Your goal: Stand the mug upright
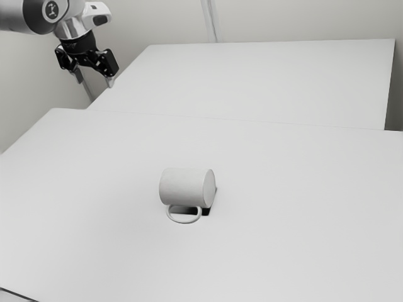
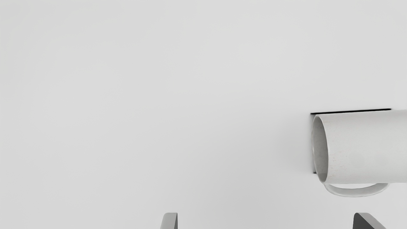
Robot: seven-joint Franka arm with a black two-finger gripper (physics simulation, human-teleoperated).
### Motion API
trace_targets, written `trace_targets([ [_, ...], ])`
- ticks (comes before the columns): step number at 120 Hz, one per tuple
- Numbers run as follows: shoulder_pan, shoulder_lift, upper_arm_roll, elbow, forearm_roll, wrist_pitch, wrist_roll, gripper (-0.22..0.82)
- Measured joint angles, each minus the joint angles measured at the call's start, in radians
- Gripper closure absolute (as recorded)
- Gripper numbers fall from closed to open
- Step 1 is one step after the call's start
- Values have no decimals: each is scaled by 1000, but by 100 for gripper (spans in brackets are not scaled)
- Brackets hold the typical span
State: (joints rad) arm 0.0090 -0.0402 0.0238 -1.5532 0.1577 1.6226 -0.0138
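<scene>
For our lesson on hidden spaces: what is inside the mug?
Just past the mug's rim, bare grey inner wall shows. Deeper in, the mug itself covers the rest, so whether anything lies there cannot be told.

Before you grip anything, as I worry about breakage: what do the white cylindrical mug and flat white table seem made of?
The white cylindrical mug looks ceramic, low-sheen: smooth, with faint specks; enamel is possible. The flat white table looks matte, perhaps laminate: even surface, no visible grain.

A smooth, flat white tabletop carries a pale, cylindrical, ceramic-looking mug on its side, well in from the far edge, looped handle pointing away from that edge.
</scene>
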Motion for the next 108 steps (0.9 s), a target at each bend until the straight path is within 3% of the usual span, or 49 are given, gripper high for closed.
trace_targets([
  [36,29,-3,7,-70,-15,0,4,0],
  [108,153,95,82,-341,-636,-6,8,0],
])
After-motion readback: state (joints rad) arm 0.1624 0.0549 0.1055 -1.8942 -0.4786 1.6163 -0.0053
